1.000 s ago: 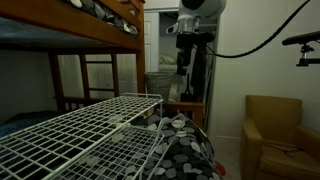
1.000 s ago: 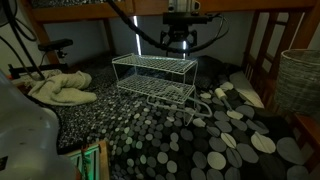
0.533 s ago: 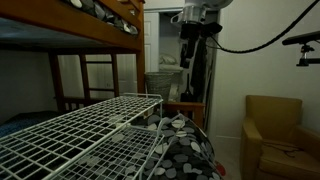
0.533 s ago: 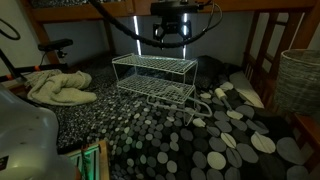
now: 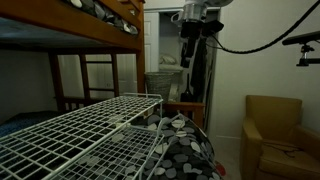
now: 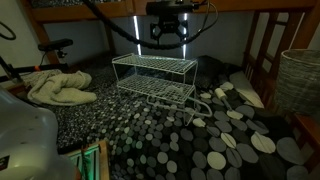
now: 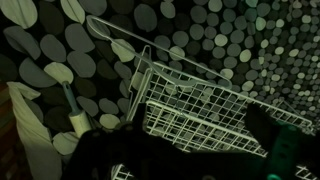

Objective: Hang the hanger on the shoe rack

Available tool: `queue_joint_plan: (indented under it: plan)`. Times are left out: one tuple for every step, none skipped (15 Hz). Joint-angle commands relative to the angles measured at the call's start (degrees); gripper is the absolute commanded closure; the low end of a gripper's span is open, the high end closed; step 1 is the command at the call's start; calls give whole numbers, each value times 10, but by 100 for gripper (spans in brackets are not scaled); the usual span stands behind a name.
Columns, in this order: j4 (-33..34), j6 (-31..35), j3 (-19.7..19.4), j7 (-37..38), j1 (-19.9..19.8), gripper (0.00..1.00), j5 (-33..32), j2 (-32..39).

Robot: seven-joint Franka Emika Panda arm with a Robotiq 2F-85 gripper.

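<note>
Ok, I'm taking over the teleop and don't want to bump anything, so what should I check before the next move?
1. Gripper clear of the shoe rack: ok, it hangs well above the top shelf in both exterior views.
2. Hanger in the gripper: no, the gripper is empty.
3. Gripper open or shut: open.
4. Shoe rack upright on the spotted fabric: ok.
5. Black cable off the arm hanging free of the rack: ok.
</note>
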Motion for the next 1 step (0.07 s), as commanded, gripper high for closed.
queue_joint_plan:
  plan:
    - [2, -1, -9, 3, 11, 0, -3, 1]
